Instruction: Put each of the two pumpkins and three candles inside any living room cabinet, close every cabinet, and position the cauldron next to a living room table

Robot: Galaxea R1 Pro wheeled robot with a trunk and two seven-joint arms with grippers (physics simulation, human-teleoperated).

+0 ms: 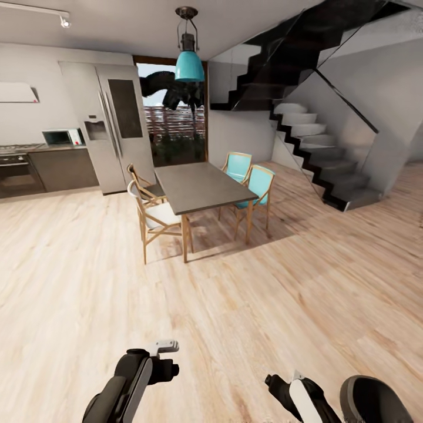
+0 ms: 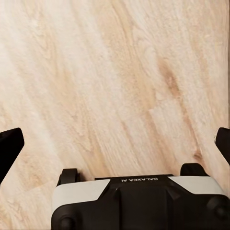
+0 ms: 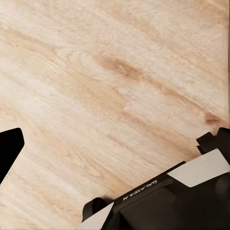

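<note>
While both sets of jaws gape empty over wooden floor, a dining table stands ahead.

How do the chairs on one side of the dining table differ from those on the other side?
The two chairs at the table's right have turquoise backs and seats, while the chairs at its left have open wooden frames, the nearer with a pale cream cushion and the farther with a dark seat. The turquoise ones sit nearer the staircase, the others nearer the fridge. Both have light wooden legs and stand at the same grey-topped dining table.
</note>
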